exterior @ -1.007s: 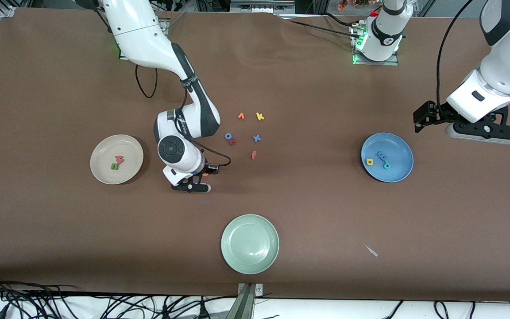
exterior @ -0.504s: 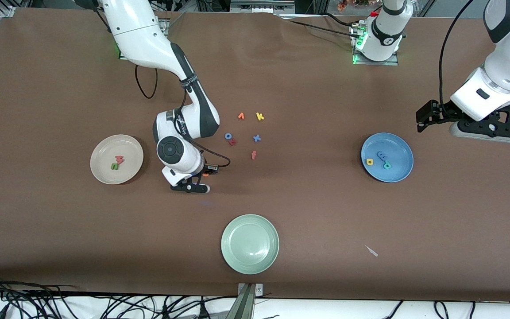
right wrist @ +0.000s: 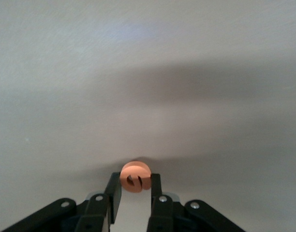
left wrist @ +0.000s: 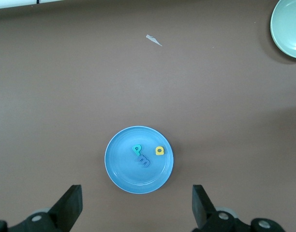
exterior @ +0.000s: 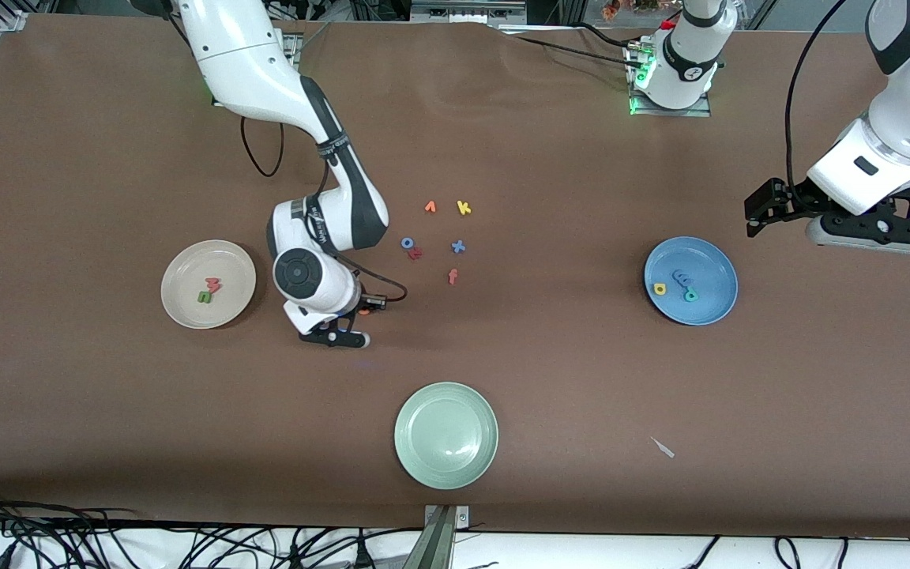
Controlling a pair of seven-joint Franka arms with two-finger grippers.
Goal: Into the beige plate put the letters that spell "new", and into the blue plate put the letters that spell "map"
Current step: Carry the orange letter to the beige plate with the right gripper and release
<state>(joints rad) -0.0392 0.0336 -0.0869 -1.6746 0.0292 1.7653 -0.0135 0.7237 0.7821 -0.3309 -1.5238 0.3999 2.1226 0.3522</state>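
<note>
while my right gripper (right wrist: pixel 133 189) has its jaws clenched on the orange e (right wrist: pixel 135 176), low over the worktop (exterior: pixel 550 371) between the beige plate (exterior: pixel 186 312) and the loose letters, i worry the foam twists free, since only its lower edge is pinched. the n (exterior: pixel 204 297) and w (exterior: pixel 213 284) sit in the beige plate. the left gripper (left wrist: pixel 138 215) waits, jaws released, above the blue plate (left wrist: pixel 120 170) holding m, a, p.
</note>
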